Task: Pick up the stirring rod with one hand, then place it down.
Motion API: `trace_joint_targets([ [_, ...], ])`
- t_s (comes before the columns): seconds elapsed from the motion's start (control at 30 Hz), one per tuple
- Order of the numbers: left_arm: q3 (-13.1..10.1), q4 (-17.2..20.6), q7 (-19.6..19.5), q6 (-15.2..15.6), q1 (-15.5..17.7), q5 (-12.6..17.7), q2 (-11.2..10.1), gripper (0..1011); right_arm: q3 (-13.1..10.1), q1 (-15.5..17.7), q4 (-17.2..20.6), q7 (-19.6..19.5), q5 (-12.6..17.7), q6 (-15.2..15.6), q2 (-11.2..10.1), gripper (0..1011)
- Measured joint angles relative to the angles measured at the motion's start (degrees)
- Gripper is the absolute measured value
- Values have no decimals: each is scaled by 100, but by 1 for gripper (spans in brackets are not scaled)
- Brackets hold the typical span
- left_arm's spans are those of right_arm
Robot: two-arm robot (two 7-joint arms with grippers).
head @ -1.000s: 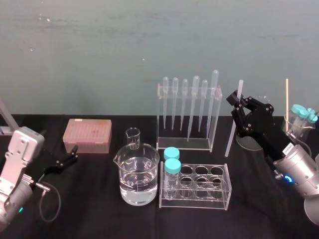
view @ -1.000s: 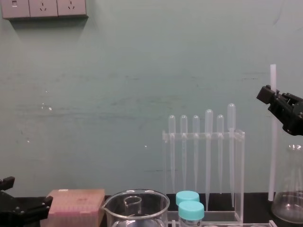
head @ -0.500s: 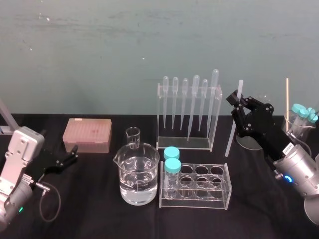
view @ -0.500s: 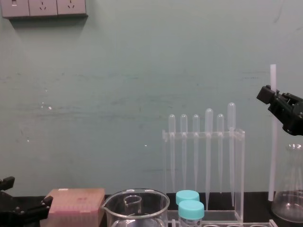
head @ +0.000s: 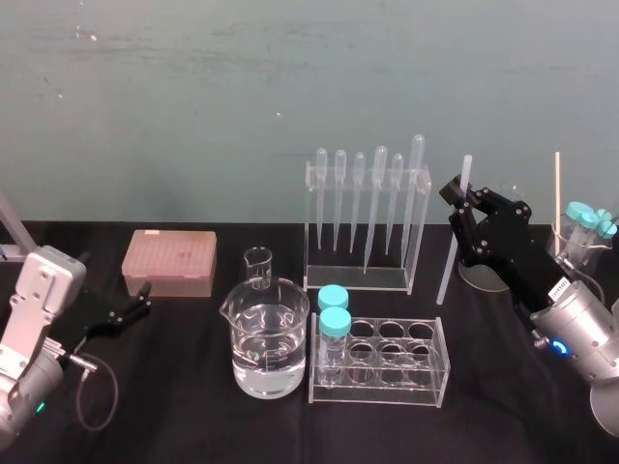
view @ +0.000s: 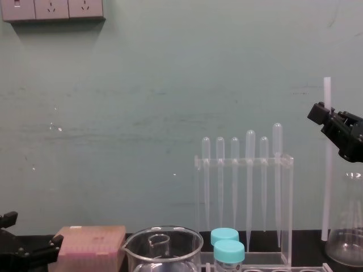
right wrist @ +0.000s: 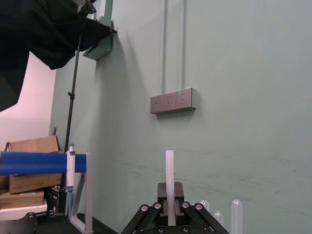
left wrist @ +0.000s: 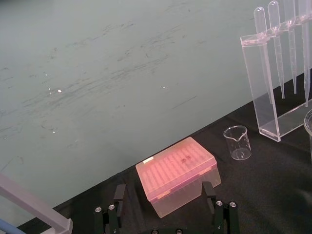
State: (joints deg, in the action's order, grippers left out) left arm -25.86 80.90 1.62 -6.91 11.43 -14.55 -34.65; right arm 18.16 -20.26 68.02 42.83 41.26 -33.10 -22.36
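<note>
The stirring rod [head: 451, 253] is a thin translucent white stick standing nearly upright just right of the pipette rack. My right gripper [head: 457, 194] is shut on it near its top end. In the chest view the stirring rod [view: 326, 187] hangs down from the right gripper [view: 319, 112] to about table level; I cannot tell whether its lower end touches. In the right wrist view the stirring rod [right wrist: 169, 170] rises straight out between the fingers [right wrist: 160, 191]. My left gripper [head: 133, 307] is parked low at the left, open, with nothing in it.
The clear pipette rack [head: 366, 217] stands at centre back. In front of it are a water-filled beaker [head: 264, 338], a small beaker [head: 257, 268] and a tube rack [head: 379, 360] with two teal-capped vials. A pink tip box [head: 169, 261] lies left. A flask [view: 347, 226] stands behind the right gripper.
</note>
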Motion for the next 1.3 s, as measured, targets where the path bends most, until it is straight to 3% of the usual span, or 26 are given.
trace_joint_targets([
  [1.3,0,0,0,0,0,0,0,1000,0,0,0,0,0,0,0,69],
])
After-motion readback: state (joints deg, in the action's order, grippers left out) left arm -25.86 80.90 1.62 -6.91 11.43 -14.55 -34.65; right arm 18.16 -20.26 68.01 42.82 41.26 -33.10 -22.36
